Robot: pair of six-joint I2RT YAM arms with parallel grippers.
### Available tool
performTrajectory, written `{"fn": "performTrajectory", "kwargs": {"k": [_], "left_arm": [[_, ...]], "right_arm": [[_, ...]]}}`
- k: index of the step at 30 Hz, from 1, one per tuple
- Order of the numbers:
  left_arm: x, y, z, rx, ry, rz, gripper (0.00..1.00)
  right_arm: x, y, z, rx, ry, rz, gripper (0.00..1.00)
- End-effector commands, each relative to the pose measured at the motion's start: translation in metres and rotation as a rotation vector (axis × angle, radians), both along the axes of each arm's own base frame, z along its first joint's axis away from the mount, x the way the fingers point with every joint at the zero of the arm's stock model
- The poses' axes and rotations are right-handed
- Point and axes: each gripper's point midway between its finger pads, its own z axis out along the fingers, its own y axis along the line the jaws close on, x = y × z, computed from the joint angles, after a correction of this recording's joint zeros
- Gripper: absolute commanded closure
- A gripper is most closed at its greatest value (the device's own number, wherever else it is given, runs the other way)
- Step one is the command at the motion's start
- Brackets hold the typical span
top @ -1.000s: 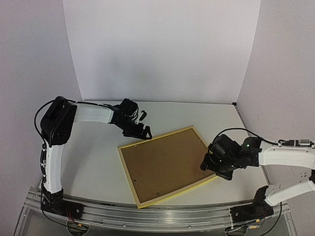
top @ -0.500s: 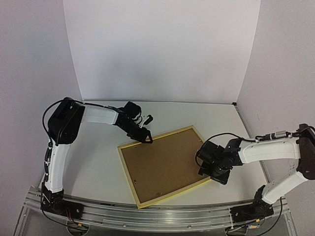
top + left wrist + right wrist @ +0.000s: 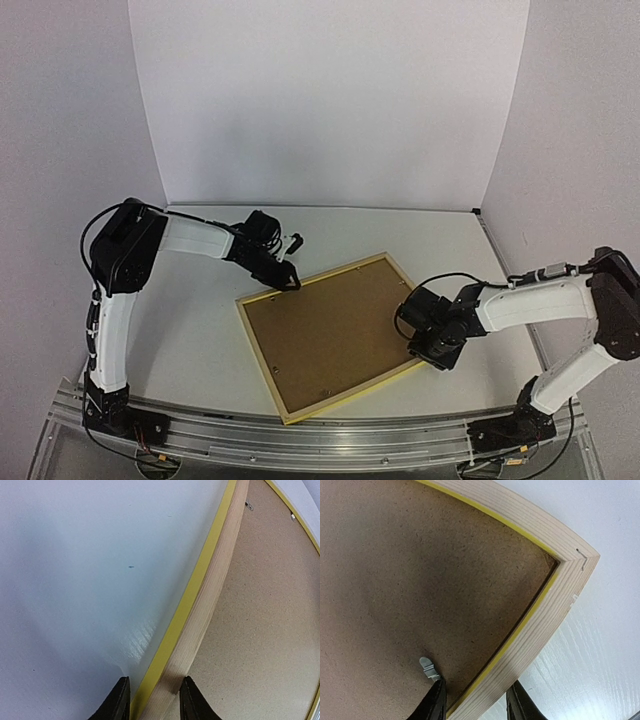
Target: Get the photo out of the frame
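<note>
The frame lies face down on the white table, pale wood rails up, with thin yellow edges. Its brown backing board fills the opening. The photo is hidden under that board. My left gripper is on the frame's far rail, nearer its left corner. In the left wrist view its jaws are closing across the wood rail: one finger on the table side, the other over the board. My right gripper is closing on the front rail near its right corner, fingers on either side.
A small metal retaining clip sits on the backing just by my right gripper's inner finger. Two more clips show near the far rail. White walls enclose the table at the back and sides. The aluminium base rail runs along the near edge.
Both grippers have come down onto the frame's rails and are closing from wide open around them. The frame shifted slightly.
</note>
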Motion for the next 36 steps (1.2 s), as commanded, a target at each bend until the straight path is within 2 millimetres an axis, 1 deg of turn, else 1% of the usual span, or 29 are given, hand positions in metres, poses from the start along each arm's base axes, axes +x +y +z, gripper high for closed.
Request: {"fn": "performTrajectory", "kwargs": {"k": [1, 3, 4, 6, 9, 10, 12, 13, 14, 16, 18, 20, 22, 24, 26, 29, 30, 31, 32, 33, 34, 35, 36], "left_arm": [[-0.041, 0.021, -0.023, 0.074, 0.144, 0.06, 0.73], [-0.05, 0.032, -0.025, 0.089, 0.161, 0.102, 0.76], [-0.053, 0.035, -0.022, 0.087, 0.165, 0.127, 0.79], [-0.067, 0.045, -0.023, 0.087, 0.196, 0.173, 0.81], [-0.088, 0.059, -0.022, 0.101, 0.224, 0.245, 0.86], [-0.097, 0.064, -0.022, 0.106, 0.235, 0.268, 0.87], [-0.113, 0.072, -0.021, 0.108, 0.266, 0.312, 0.88], [-0.12, 0.072, -0.016, 0.095, 0.272, 0.32, 0.88], [-0.127, 0.074, -0.014, 0.091, 0.286, 0.33, 0.89], [-0.141, 0.083, -0.015, 0.116, 0.298, 0.364, 0.89], [-0.152, 0.088, -0.014, 0.124, 0.311, 0.383, 0.89], [-0.158, 0.095, -0.015, 0.134, 0.311, 0.401, 0.9], [-0.163, 0.098, -0.018, 0.128, 0.321, 0.414, 0.91], [-0.164, 0.095, -0.017, 0.107, 0.33, 0.419, 0.92], [-0.16, 0.092, -0.015, 0.092, 0.324, 0.431, 0.93], [-0.152, 0.087, -0.009, 0.065, 0.313, 0.457, 0.92], [-0.151, 0.086, -0.006, 0.054, 0.31, 0.46, 0.89], [-0.149, 0.085, -0.003, 0.046, 0.301, 0.463, 0.8], [-0.146, 0.084, 0.002, 0.04, 0.29, 0.465, 0.7], [-0.143, 0.084, 0.007, 0.038, 0.275, 0.468, 0.63], [-0.138, 0.084, 0.014, 0.038, 0.253, 0.475, 0.55], [-0.132, 0.085, 0.021, 0.046, 0.225, 0.488, 0.46], [-0.126, 0.086, 0.028, 0.049, 0.197, 0.499, 0.41]], "right_arm": [[0.036, 0.015, 0.003, -0.008, -0.064, 0.051, 0.67], [0.054, 0.02, 0.0, -0.028, -0.046, 0.111, 0.72], [0.065, 0.023, -0.001, -0.034, -0.035, 0.147, 0.76], [0.088, 0.035, -0.002, -0.013, -0.013, 0.201, 0.82], [0.118, 0.047, -0.014, -0.029, 0.014, 0.304, 0.88], [0.13, 0.051, -0.016, -0.028, 0.013, 0.335, 0.89], [0.158, 0.057, -0.013, -0.034, -0.014, 0.383, 0.9], [0.169, 0.057, -0.017, -0.061, -0.019, 0.428, 0.9], [0.185, 0.059, -0.014, -0.077, -0.039, 0.46, 0.9], [0.211, 0.067, -0.016, -0.088, -0.072, 0.539, 0.91], [0.232, 0.082, -0.02, -0.088, -0.099, 0.644, 0.93], [0.246, 0.098, -0.024, -0.081, -0.119, 0.755, 0.95], [0.256, 0.118, -0.028, -0.047, -0.144, 0.854, 0.95], [0.267, 0.125, -0.032, -0.047, -0.159, 0.871, 0.95], [0.27, 0.128, -0.032, -0.039, -0.166, 0.868, 0.95], [0.273, 0.125, -0.029, -0.06, -0.177, 0.855, 0.9], [0.275, 0.123, -0.026, -0.076, -0.184, 0.851, 0.88], [0.276, 0.121, -0.019, -0.088, -0.196, 0.851, 0.82], [0.278, 0.12, -0.01, -0.099, -0.213, 0.85, 0.72], [0.28, 0.118, 0.0, -0.112, -0.231, 0.846, 0.6], [0.281, 0.115, 0.009, -0.129, -0.246, 0.836, 0.5], [0.283, 0.112, 0.024, -0.147, -0.271, 0.822, 0.46], [0.283, 0.109, 0.036, -0.155, -0.292, 0.815, 0.41]]}}
